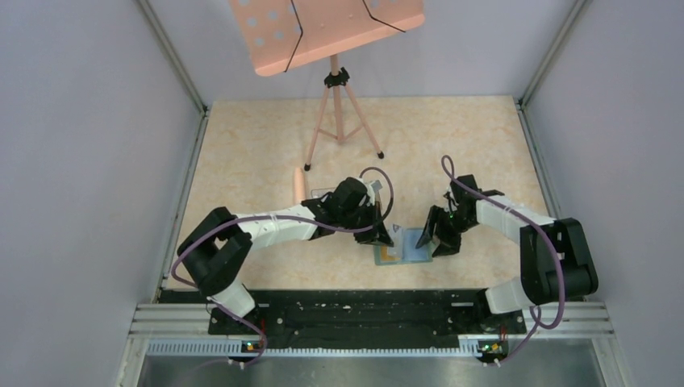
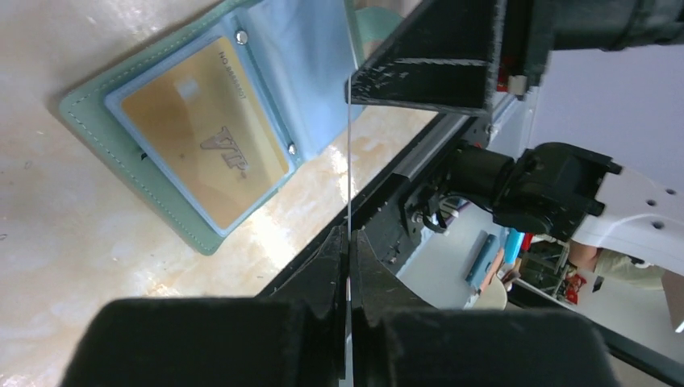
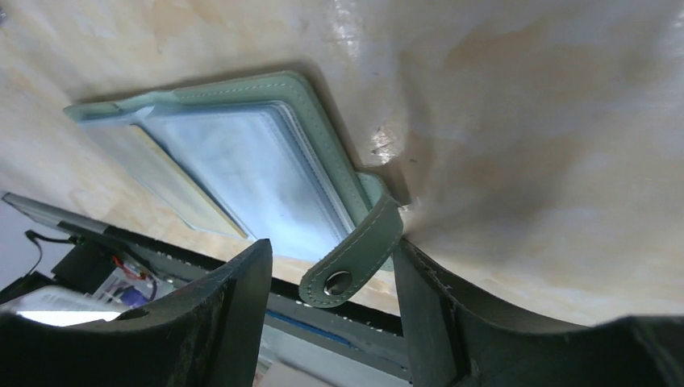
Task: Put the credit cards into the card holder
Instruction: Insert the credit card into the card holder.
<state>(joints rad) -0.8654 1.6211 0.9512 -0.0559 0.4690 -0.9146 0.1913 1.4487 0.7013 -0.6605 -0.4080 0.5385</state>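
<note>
The sage-green card holder [image 1: 415, 248] lies open on the table between both grippers. An orange-yellow credit card [image 2: 202, 137] sits in its left clear sleeve [image 1: 388, 255]. My left gripper [image 2: 348, 235] is shut on another credit card [image 2: 348, 161], seen edge-on as a thin upright line above the card holder [image 2: 89, 121]. In the top view the left gripper [image 1: 381, 234] hangs over the holder's left half. My right gripper [image 3: 331, 246] is open at the holder's right edge [image 1: 434, 242]. The snap strap [image 3: 355, 256] sticks up between its fingers. The right sleeves [image 3: 250, 181] look pale blue.
A pink music stand [image 1: 323, 28] on a tripod [image 1: 340, 117] stands at the back of the table. A small pink object [image 1: 298, 184] lies left of the left wrist. A black rail [image 1: 355, 310] runs along the near edge. Grey walls close both sides.
</note>
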